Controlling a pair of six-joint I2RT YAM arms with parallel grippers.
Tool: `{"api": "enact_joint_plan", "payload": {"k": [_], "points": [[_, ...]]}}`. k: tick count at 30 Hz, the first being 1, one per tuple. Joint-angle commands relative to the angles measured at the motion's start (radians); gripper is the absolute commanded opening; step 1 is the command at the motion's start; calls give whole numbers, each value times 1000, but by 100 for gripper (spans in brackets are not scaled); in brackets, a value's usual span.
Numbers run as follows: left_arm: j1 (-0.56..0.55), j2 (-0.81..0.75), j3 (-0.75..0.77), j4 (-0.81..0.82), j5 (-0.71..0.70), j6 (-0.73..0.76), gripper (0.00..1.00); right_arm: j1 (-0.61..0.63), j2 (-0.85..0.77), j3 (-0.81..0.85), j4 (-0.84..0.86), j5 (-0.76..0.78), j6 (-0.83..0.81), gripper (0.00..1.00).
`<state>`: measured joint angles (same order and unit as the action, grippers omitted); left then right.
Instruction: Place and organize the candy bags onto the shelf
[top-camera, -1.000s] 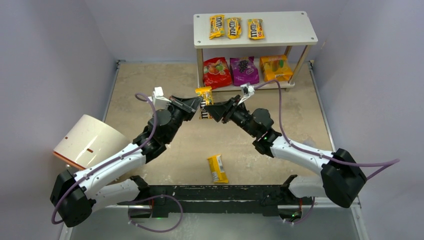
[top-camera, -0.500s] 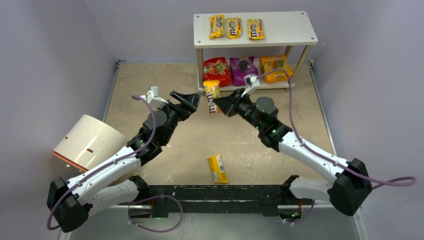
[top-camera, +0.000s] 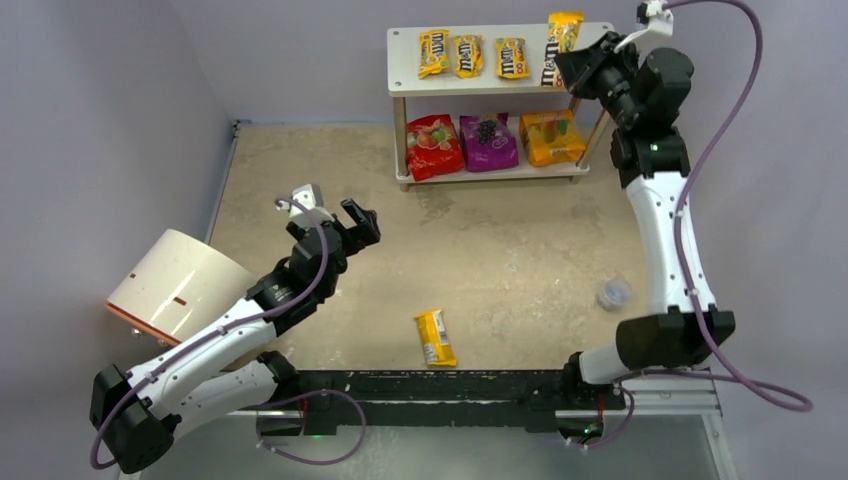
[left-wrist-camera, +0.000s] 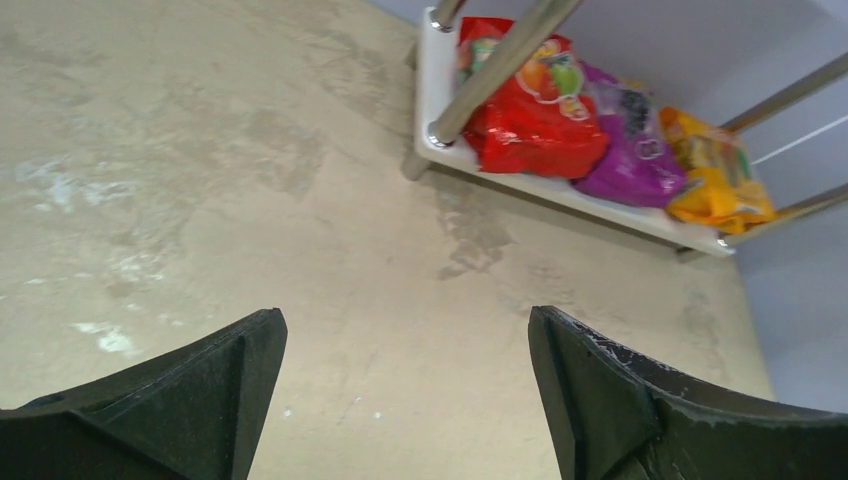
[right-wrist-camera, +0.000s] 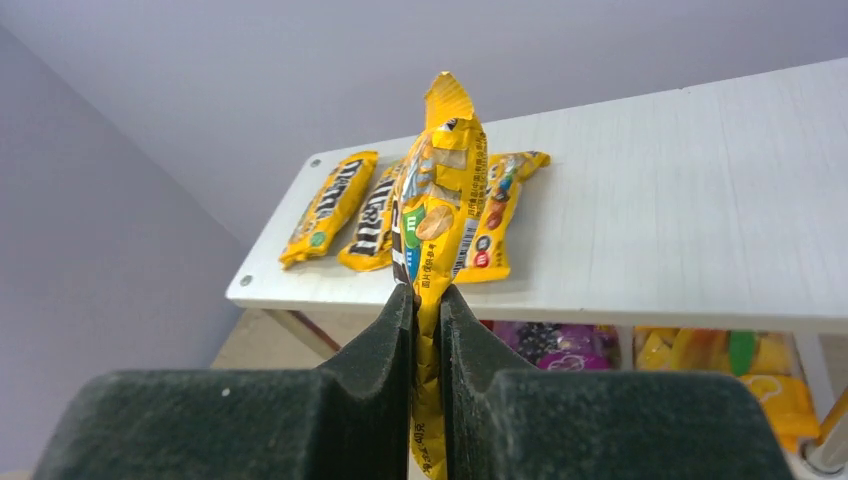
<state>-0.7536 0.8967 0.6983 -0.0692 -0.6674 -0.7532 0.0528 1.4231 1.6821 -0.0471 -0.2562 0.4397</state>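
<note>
A yellow M&M's packet (right-wrist-camera: 440, 200) stands upright, clamped in the right claw (right-wrist-camera: 427, 295) over the shelf (top-camera: 405, 62), at 3 o'clock of three lying M&M's packets (top-camera: 466, 55). The lower pouches (top-camera: 488, 141) have unreadable lettering. A loose packet (top-camera: 435, 336) lies at the tabletop's (top-camera: 520, 250) 6 o'clock. The left claw (left-wrist-camera: 405, 380) gapes apart, empty.

Robot lab cell: plain lavender walls (top-camera: 100, 100) boxing a mottled tabletop (top-camera: 500, 260).

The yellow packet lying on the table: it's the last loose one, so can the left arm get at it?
Probably yes: the left gripper is open and empty, and the yellow packet lies flat with nothing between them.
</note>
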Motion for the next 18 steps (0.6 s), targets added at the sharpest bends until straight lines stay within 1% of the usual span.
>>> {"api": "enact_joint_plan", "payload": {"k": [1,3,7,12,14,18], "points": [[15,-9,-21,-55,-65,43,97,-41,143,183,-132,-103,-72,13],[17,-8,-27,-71,-67,45,97,-50,204,268,-144,-90,-75,14],[19,1,-29,-100,-72,46,98,-50,305,348,-114,-52,-86,14],[24,15,-41,-65,-71,72,99,-78,451,501,-161,-66,-91,14],[26,21,-42,-61,-66,82,100,-79,487,533,-166,-63,-94,14],[29,33,-44,-55,-70,89,100,-84,528,547,-155,-55,-100,19]]}}
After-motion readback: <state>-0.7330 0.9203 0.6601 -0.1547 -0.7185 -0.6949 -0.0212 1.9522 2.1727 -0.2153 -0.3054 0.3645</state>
